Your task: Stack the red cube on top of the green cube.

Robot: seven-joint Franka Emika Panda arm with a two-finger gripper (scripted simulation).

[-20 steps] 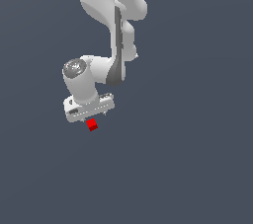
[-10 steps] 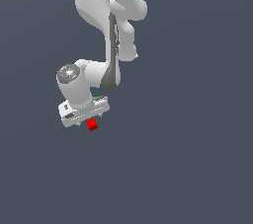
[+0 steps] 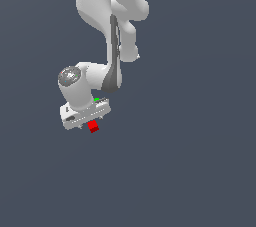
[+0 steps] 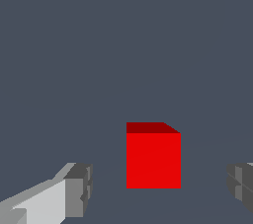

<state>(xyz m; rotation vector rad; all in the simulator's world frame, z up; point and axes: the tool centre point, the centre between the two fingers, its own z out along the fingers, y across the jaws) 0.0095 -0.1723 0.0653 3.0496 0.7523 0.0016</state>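
in the wrist view, the gripper is seen spread wide, nothing held; the red cube sits between the fingertips, touching neither. in the exterior view, a sliver of the green cube is glimpsed behind the hand, near the red cube.

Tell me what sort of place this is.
Most likely a bare simulated test scene, not a real room: a flat, featureless grey ground, a smoothly rendered white arm with its gripper open, and two plain cubes, the red cube and the green cube, mostly hidden.
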